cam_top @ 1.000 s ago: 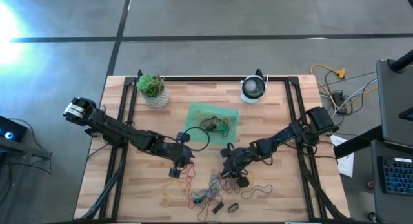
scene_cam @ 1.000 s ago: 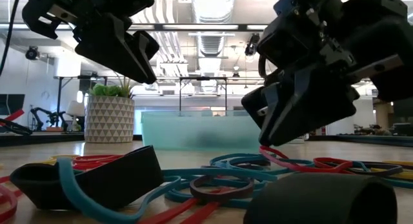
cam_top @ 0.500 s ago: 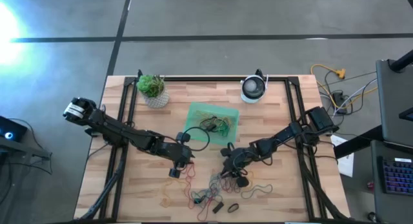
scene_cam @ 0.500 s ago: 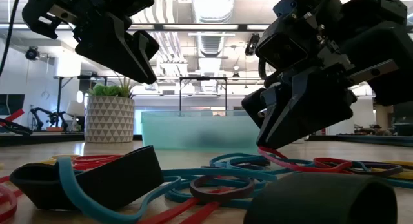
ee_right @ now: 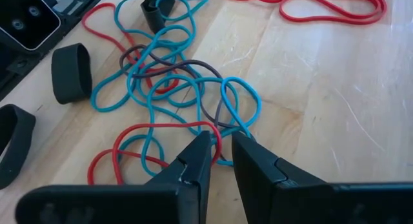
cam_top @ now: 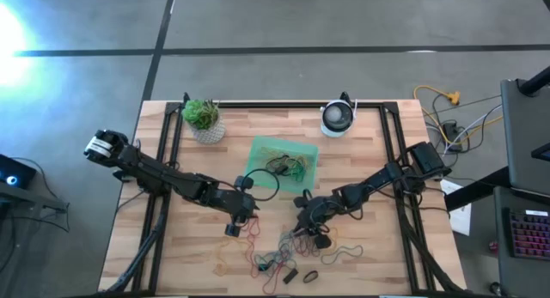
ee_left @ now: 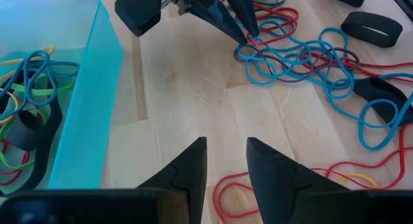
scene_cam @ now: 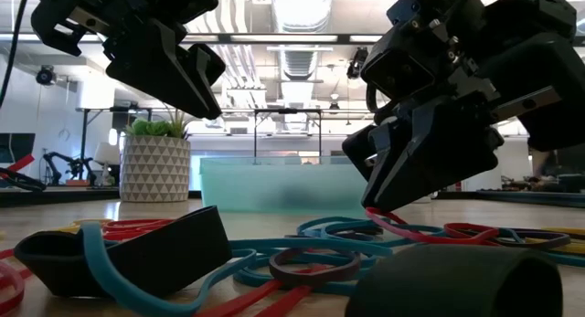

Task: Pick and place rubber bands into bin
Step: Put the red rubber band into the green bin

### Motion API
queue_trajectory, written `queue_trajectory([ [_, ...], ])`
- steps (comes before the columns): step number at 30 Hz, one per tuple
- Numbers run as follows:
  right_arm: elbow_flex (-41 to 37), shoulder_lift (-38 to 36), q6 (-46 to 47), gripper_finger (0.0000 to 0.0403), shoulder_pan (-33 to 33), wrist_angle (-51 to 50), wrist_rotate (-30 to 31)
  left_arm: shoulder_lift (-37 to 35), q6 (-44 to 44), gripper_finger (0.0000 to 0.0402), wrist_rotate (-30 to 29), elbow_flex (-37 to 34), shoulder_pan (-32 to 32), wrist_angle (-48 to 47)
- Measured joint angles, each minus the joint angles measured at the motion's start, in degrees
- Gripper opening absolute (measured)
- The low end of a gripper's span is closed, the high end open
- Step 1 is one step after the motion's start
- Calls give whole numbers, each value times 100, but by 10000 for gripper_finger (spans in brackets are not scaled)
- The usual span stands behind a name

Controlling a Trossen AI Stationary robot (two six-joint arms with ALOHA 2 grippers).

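Observation:
A tangle of blue, red and grey rubber bands [ee_right: 174, 82] lies on the wooden table near its front edge [cam_top: 284, 253]. The translucent green bin [cam_top: 262, 156] stands behind it, with more bands [ee_left: 26, 88] inside. My right gripper [ee_right: 221, 143] is low at the tangle's far right side [cam_top: 301, 231], its fingertips nearly together on the strands. My left gripper [ee_left: 226, 153] hangs open above bare wood between bin and tangle [cam_top: 234, 229], with nothing between its fingers. My right gripper has a red strand of the tangle running into the narrow gap between its fingertips. It comes slanting down from the table's right. The bands lie flat and slack on the table, except a red one raised a little at my right fingertips. How many strands are caught I cannot tell.
Wide dark bands [ee_right: 71, 72] lie at the tangle's edge, and two sit close in the low view [scene_cam: 137, 248]. A potted plant [cam_top: 204, 119] and a round white device [cam_top: 338, 118] stand at the far edge. Loose red and yellow bands [cam_top: 225, 262] lie at the front left.

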Motion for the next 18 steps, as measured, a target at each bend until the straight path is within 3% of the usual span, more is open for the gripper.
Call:
queue_trajectory([
  [18, 0, 0, 16, 59, 98, 4, 295, 0, 0, 94, 0, 0, 0, 0],
])
